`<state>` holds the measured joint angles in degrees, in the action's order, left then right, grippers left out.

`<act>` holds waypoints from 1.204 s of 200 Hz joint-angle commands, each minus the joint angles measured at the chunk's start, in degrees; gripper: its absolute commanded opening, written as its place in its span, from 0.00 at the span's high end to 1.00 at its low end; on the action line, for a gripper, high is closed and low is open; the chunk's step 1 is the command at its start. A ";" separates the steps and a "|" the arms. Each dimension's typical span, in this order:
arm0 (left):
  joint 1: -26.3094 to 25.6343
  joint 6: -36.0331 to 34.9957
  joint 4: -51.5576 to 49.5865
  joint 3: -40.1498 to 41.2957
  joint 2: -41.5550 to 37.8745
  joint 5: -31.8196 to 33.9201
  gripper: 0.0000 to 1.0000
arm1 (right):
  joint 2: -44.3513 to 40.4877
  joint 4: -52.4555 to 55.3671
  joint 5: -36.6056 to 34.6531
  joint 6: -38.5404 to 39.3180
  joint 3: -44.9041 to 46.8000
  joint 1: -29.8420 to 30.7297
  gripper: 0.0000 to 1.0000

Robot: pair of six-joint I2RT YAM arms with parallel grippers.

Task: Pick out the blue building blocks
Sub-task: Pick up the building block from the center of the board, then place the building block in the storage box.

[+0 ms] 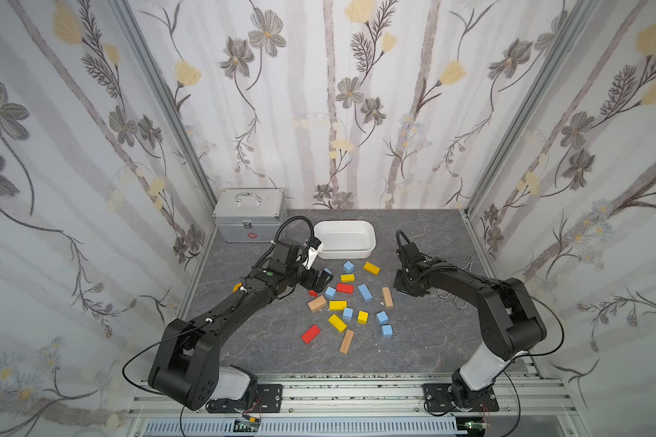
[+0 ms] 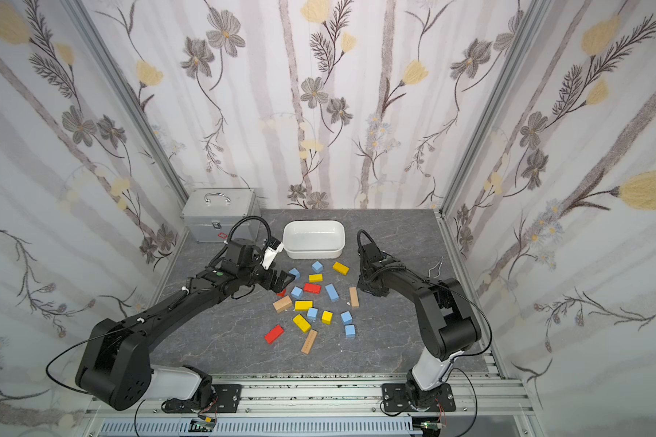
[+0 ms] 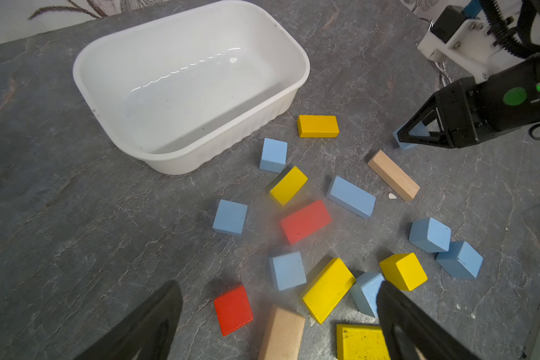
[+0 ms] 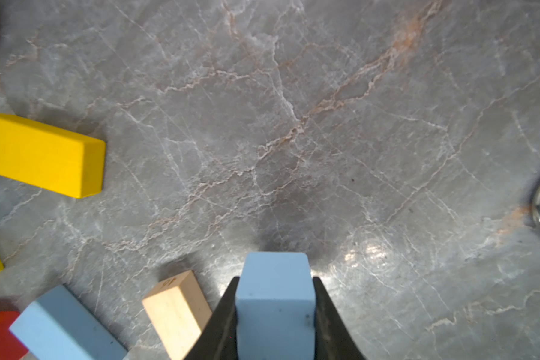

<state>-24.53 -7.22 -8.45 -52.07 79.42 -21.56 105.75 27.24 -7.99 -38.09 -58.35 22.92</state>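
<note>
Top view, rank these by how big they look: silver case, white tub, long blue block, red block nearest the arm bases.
1. silver case
2. white tub
3. long blue block and red block: they look about alike, so unranked.

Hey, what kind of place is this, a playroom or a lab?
Most likely a robot test booth, not a playroom: a left arm and right arm bolted to an aluminium rail, wallpapered panels boxing in a stone-look tabletop, and coloured blocks laid out beside a white tub.
</note>
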 commanded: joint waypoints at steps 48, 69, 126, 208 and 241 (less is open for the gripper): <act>1.28 5.02 0.64 -5.00 0.27 2.97 0.00 | -4.78 1.88 -1.31 6.12 -6.65 0.02 1.00; 1.75 5.30 -0.01 -7.80 1.56 3.94 0.00 | -6.43 3.03 -1.80 8.18 -10.02 0.02 1.00; 5.63 7.34 -1.11 -12.91 4.38 5.46 0.00 | -3.64 7.16 0.69 15.41 -24.58 0.11 1.00; 10.56 9.75 1.92 -8.82 4.19 5.23 0.00 | 12.62 11.27 6.39 20.22 -46.70 2.50 1.00; 10.81 9.71 2.97 -6.65 4.91 5.74 0.00 | 19.90 11.88 9.16 20.68 -54.80 3.18 1.00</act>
<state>-13.91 1.91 -8.64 -59.61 84.01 -16.16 121.86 38.61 -1.93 -18.48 -108.90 25.89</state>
